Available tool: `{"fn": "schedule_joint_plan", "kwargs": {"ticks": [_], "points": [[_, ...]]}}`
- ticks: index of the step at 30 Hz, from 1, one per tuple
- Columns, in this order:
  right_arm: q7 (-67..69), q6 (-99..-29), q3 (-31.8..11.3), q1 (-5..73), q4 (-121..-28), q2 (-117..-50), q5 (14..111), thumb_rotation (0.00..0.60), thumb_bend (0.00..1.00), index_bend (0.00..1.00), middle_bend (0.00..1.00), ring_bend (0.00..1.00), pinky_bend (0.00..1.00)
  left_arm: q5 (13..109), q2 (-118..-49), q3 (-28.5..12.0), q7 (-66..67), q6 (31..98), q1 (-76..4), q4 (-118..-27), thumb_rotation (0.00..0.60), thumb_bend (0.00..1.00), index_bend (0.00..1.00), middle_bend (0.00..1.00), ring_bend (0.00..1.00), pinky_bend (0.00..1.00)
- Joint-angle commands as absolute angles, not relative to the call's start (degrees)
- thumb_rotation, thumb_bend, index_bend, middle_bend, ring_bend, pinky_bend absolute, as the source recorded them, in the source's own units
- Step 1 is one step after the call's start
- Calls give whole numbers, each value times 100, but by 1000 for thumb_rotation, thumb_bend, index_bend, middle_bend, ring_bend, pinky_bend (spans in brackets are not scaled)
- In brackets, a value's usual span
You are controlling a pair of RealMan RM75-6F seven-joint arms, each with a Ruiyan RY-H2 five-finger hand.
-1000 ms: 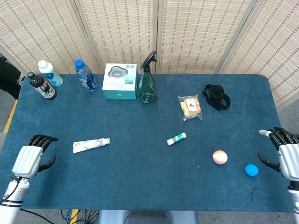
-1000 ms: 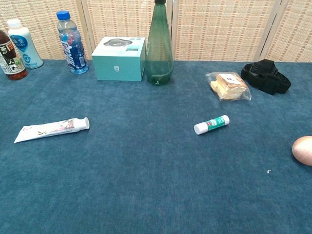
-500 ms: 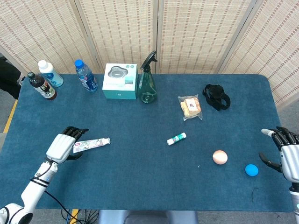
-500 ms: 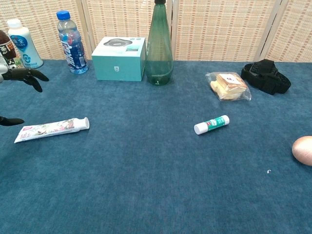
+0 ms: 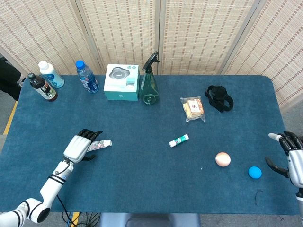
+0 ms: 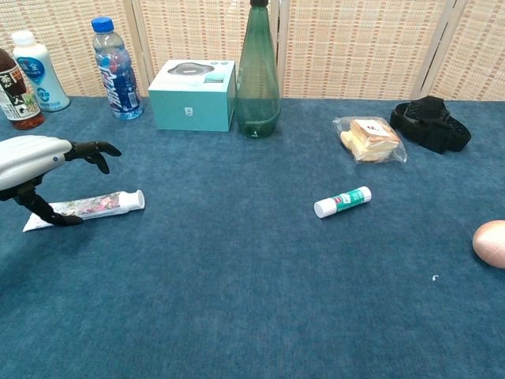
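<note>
My left hand (image 5: 81, 145) hovers over the white toothpaste tube (image 5: 103, 143) at the table's left front. In the chest view the left hand (image 6: 39, 166) has its fingers spread above the tube (image 6: 99, 205), with the thumb reaching down beside the tube's flat end; nothing is gripped. My right hand (image 5: 294, 161) sits at the table's right edge with fingers apart and holds nothing. It is nearest to a small blue ball (image 5: 254, 172). The chest view does not show the right hand.
A beige egg-shaped ball (image 5: 222, 159) and a green-white glue stick (image 5: 179, 140) lie mid-right. Further back are a bagged bread (image 5: 192, 109), a black strap (image 5: 219, 98), a green spray bottle (image 5: 149, 87), a teal box (image 5: 121, 82) and three bottles (image 5: 86, 76) at the back left.
My left hand has travelled from the table's left edge rightwards and now covers part of the toothpaste tube. The right hand has drifted slightly outwards and down.
</note>
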State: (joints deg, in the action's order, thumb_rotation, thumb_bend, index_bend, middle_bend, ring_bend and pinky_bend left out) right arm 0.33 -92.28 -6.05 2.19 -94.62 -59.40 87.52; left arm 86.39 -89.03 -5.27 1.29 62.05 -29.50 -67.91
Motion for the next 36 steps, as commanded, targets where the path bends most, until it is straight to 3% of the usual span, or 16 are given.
{"fn": "schedule_joint_plan", "kwargs": {"ticks": [1, 23, 36], "points": [[40, -9235, -599, 207, -9460, -5939, 8753, 600, 128, 304, 344, 199, 281, 8565, -9070, -500, 37, 6127, -3015, -6544, 600, 149, 119, 242, 184, 122], [53, -9171, -605, 186, -9451, -5955, 8703, 600, 127, 304, 344, 199, 281, 8243, -9422, -546, -194, 5936, -3205, -5487, 600, 189, 244, 293, 194, 122], [82, -9107, -601, 183, -9430, -5963, 8657, 600, 127, 304, 344, 199, 281, 8128, -9343, -485, -19, 5814, -3223, -5584, 600, 232, 322, 350, 221, 122]]}}
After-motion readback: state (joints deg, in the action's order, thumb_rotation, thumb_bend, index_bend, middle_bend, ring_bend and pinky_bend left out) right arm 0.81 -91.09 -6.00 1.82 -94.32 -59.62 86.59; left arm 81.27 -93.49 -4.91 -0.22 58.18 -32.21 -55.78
